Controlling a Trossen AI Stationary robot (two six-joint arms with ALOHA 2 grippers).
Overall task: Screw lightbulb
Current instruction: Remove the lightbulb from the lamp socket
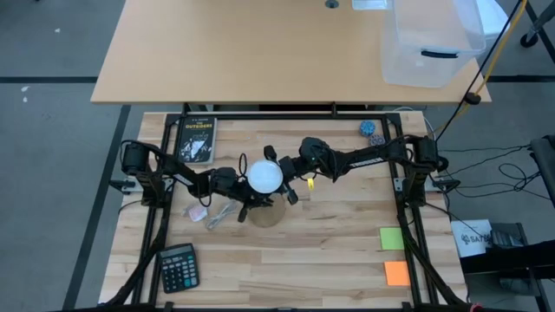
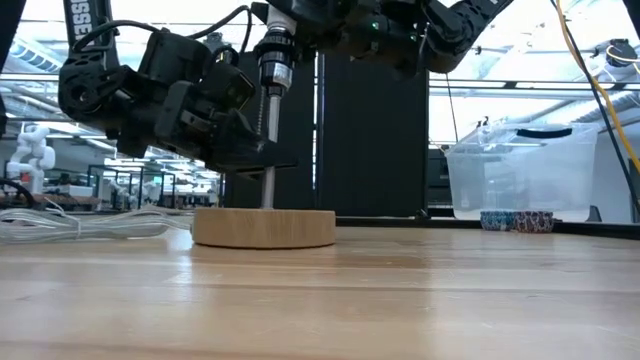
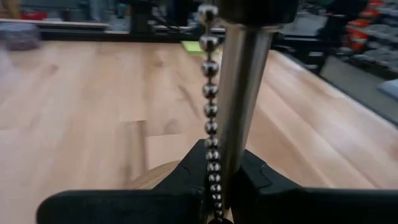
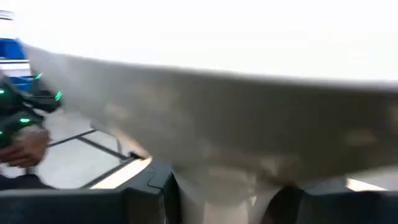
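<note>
Gripping the lamp stem (image 3: 239,112), the left end effector (image 3: 214,186) is steadying it; the right end effector (image 4: 214,193), clamping the lightbulb (image 1: 264,176), is risking cross-threading if tilted.

Round white frosted lightbulb (image 1: 264,176) blocks the socket and stand top from overhead; screw base hidden. Fills right wrist view, blurred, dome cut off at the edge. Cropped out of low view above the metal lamp rod (image 2: 268,150). Small blue-grey round items (image 1: 372,132) at far right too small to identify.
</note>
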